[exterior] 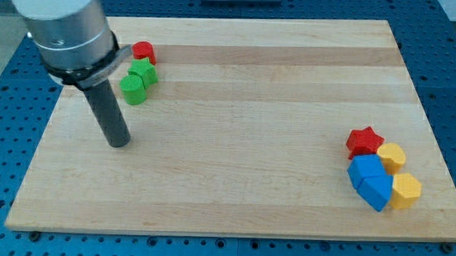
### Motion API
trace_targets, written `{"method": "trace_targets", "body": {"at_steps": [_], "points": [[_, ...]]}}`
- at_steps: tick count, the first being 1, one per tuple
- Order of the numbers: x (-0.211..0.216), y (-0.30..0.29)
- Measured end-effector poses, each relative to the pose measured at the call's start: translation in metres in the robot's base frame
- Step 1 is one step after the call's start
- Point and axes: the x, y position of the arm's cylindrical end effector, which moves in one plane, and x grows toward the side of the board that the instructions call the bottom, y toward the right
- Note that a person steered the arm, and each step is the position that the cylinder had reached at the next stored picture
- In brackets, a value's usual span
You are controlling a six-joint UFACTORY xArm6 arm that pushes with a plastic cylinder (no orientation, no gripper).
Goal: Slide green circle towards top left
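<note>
Camera view: the green circle [133, 89] is seen at the far left of the wooden board [235, 136], touching a second green block [145, 72] and near a red block [144, 52]. My tip [119, 143] is set just nearer, apart from it; no pincer is fitted

pale wooden board [236, 105], matt dark rod [110, 116]

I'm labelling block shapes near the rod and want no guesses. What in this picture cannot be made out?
- Camera view: the arm's grey body runs off the view's top edge.
- Second green block: its shape is unclear, pressed against the green circle.
- Red block: too small to tell its shape.
- My tip shows, below-left of the green circle.
</note>
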Motion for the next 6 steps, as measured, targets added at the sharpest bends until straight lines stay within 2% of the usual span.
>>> {"method": "trace_targets", "body": {"at_steps": [1,3,5,6], "points": [[-0.028,0.000],[-0.150,0.020],[-0.166,-0.002],[-0.198,-0.042]]}}
